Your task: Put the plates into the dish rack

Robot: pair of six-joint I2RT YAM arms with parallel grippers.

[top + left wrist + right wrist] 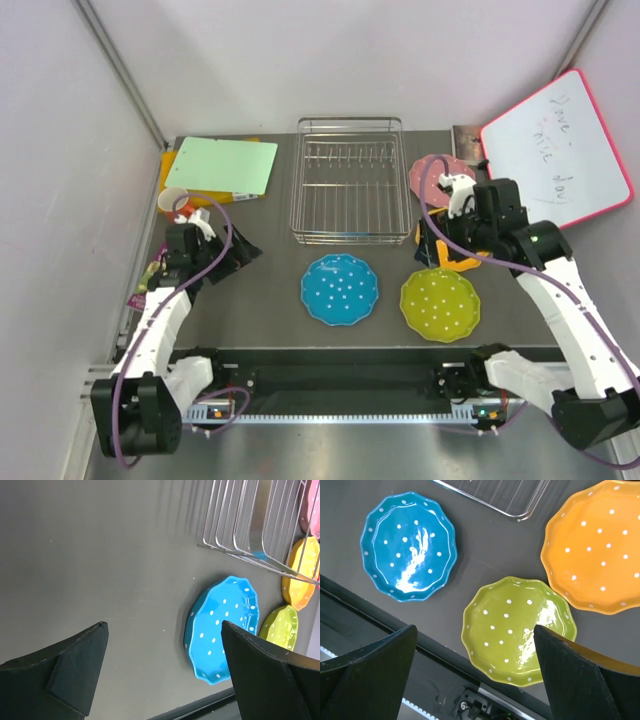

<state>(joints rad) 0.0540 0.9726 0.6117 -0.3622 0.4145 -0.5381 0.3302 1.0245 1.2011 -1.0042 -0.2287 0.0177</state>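
Observation:
The silver wire dish rack [349, 180] stands empty at the table's middle back; its corner shows in the left wrist view [250, 525]. The blue plate [341, 288] and yellow-green plate [439, 304] lie flat in front of it. The orange plate [452, 256] lies under my right arm, and the pink plate [432, 175] lies right of the rack. My left gripper [237, 255] is open and empty above bare table, left of the blue plate [223, 629]. My right gripper [438, 240] is open and empty, hovering above the orange plate [597, 545] and yellow-green plate [519, 628].
A green cutting board [222, 165] lies at the back left on a yellow one, with an orange cup [175, 203] in front of it. A whiteboard with a pink rim [556, 150] leans at the back right. Small wrappers [150, 275] lie by the left edge.

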